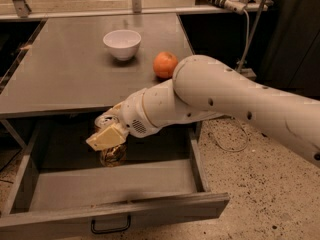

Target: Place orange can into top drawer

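The orange can is a shiny copper drink can held upright in my gripper, with its silver top just under the table edge. My gripper is shut on it, cream fingers clamped around its upper part. The can hangs inside the open top drawer, over the back middle of the drawer floor. I cannot tell whether its base touches the floor. The drawer is pulled fully out, with its black handle on the front panel at the bottom of the view.
The grey table above the drawer carries a white bowl and a round orange fruit. My white arm reaches in from the right across the table's front corner. Cables and a dark cabinet stand at the far right.
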Available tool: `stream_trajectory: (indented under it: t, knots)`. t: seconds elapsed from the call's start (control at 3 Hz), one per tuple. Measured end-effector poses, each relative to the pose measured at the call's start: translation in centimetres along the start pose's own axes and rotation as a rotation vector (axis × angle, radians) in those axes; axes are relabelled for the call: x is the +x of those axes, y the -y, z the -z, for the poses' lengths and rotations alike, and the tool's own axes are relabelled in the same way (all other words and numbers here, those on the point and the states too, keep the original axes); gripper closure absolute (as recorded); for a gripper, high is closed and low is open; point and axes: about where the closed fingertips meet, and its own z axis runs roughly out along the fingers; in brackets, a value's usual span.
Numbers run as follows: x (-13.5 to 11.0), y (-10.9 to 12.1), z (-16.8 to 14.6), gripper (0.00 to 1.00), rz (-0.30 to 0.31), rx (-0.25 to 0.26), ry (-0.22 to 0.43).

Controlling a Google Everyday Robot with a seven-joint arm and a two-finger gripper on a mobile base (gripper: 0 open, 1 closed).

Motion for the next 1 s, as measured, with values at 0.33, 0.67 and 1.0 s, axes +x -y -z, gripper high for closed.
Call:
stream_trajectory:
  t: [0.33,0.67,1.0]
  knots:
    - [0.9,0.2,-1.4,1.0,-0.013,0.015,0.032]
    - [2.5,0.9,-3.3,1.0,-0.01,0.093,0.046]
    - [3.3,2.4,-4.3,1.0,0.007,0.191,0.051]
